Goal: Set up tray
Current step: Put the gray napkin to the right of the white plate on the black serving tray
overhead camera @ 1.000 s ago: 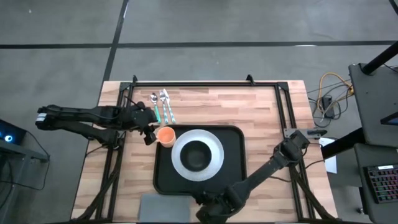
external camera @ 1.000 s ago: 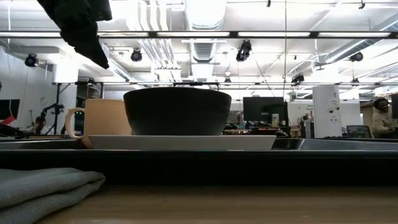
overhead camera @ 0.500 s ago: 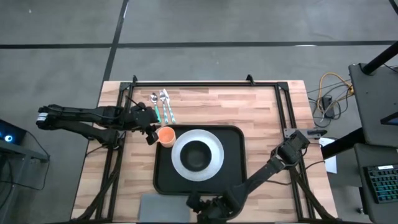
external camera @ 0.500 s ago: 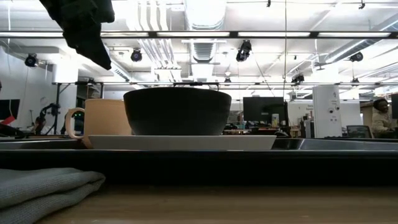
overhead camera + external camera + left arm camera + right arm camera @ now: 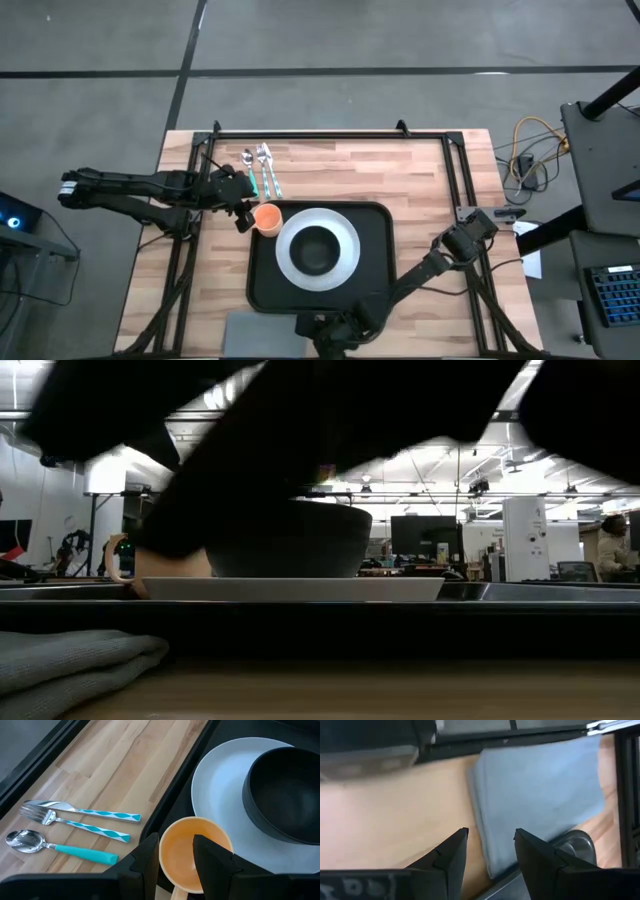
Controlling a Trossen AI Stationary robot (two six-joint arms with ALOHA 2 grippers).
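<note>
The black tray (image 5: 375, 290) lies mid-table and carries a white plate (image 5: 345, 232) with a black bowl (image 5: 315, 250) on it. An orange cup (image 5: 266, 217) stands in the tray's far left corner, beside the plate. My left gripper (image 5: 243, 212) hovers open over the cup (image 5: 195, 852), clear of it. My right gripper (image 5: 312, 330) is low at the table's near edge, open (image 5: 490, 845) over the napkin's edge. The folded grey napkin (image 5: 540, 795) lies flat on the table (image 5: 262, 328).
A knife, a fork and a teal-handled spoon (image 5: 258, 170) lie on the wood beyond the tray's far left corner. A black frame (image 5: 330, 133) runs around the table. In the low view the right arm (image 5: 330, 430) fills the upper picture.
My right gripper has come down and shifted a little toward the table's left, to the napkin's edge, and its arm now covers the top of the low view. The left gripper, cup, plate and bowl have stayed put.
</note>
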